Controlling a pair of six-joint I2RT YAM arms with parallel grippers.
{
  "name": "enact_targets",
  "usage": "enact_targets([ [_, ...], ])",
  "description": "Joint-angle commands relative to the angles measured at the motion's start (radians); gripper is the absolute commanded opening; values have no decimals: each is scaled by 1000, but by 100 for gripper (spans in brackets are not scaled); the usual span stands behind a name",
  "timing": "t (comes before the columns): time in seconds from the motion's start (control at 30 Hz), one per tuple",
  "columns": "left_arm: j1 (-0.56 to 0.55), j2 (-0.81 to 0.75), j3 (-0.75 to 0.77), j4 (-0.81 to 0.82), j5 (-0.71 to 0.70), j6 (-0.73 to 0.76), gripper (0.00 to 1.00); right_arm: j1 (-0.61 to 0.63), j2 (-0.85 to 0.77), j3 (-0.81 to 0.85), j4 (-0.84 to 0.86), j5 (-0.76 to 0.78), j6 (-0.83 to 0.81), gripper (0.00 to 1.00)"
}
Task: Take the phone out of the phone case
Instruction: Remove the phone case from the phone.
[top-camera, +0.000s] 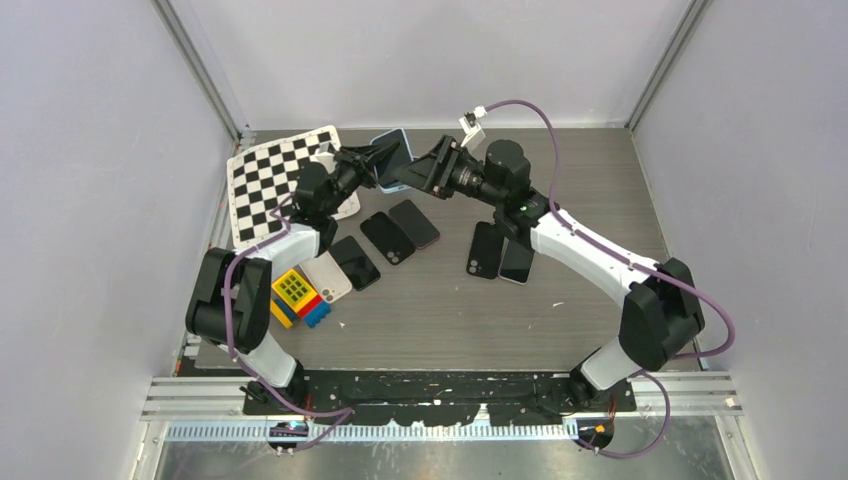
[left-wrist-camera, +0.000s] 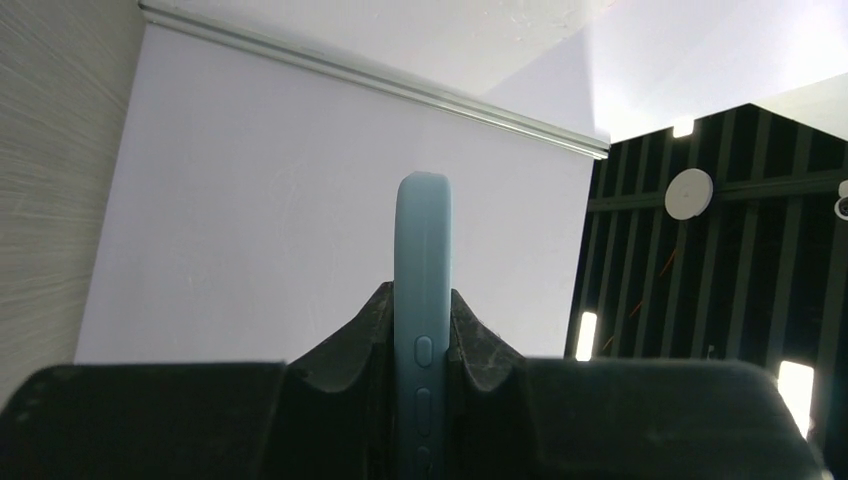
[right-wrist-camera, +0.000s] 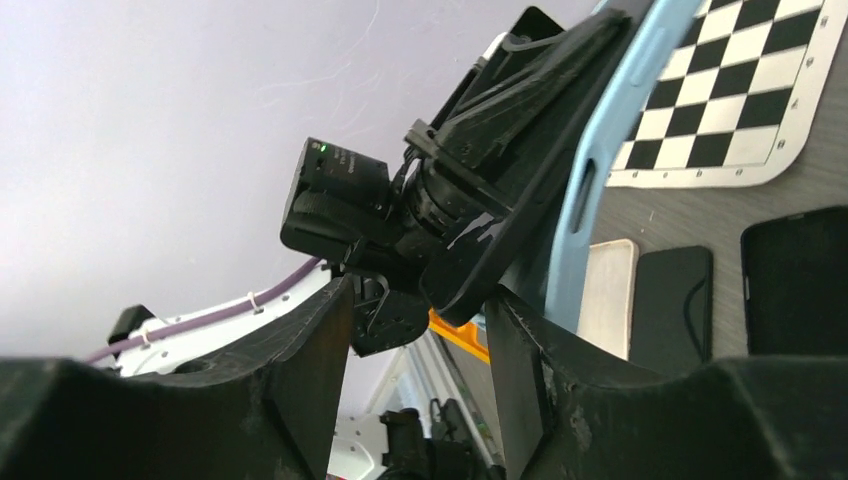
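I see the left end effector (left-wrist-camera: 421, 297) clamped on the blue phone case (left-wrist-camera: 423, 225), raised edge-on over the far worktop (top-camera: 570, 300); the right end effector (right-wrist-camera: 415, 300) gapes beside it, phone itself visible.

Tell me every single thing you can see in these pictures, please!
Phone case: one, light blue, held up in the air at the back.
Phones: at least six, mostly black, one white, lying flat in the middle.
Checkerboard: one, black and white, back left.
Toy blocks: one pile, yellow, red and blue, left side.
Table: one, grey, under everything.
Arms: two, white and black, reaching in from the near edge.
Cables: two, purple, along the arms.
Left fingers: two, black, pinching the case.
Right fingers: two, black, open, beside the case.
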Motion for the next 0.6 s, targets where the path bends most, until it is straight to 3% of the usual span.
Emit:
enact_targets([
  [0.0, -19, -58, 54, 214, 107, -170, 0, -61, 79, 7, -38, 71, 142, 58],
  [0.13, -19, -58, 80, 224, 144, -132, 0, -75, 100, 22, -28, 56, 202, 58],
  [0.23, -22, -71, 125, 174, 238, 2, 0, -76, 120, 46, -21, 28, 217, 55],
  [0.47, -35, -192, 153, -161, 351, 384, 0, -76, 158, 77, 7, -38, 257, 39],
  [0.57, -35, -223, 187, -291, 378, 501, 0, -77, 171, 85, 36, -60, 272, 27],
])
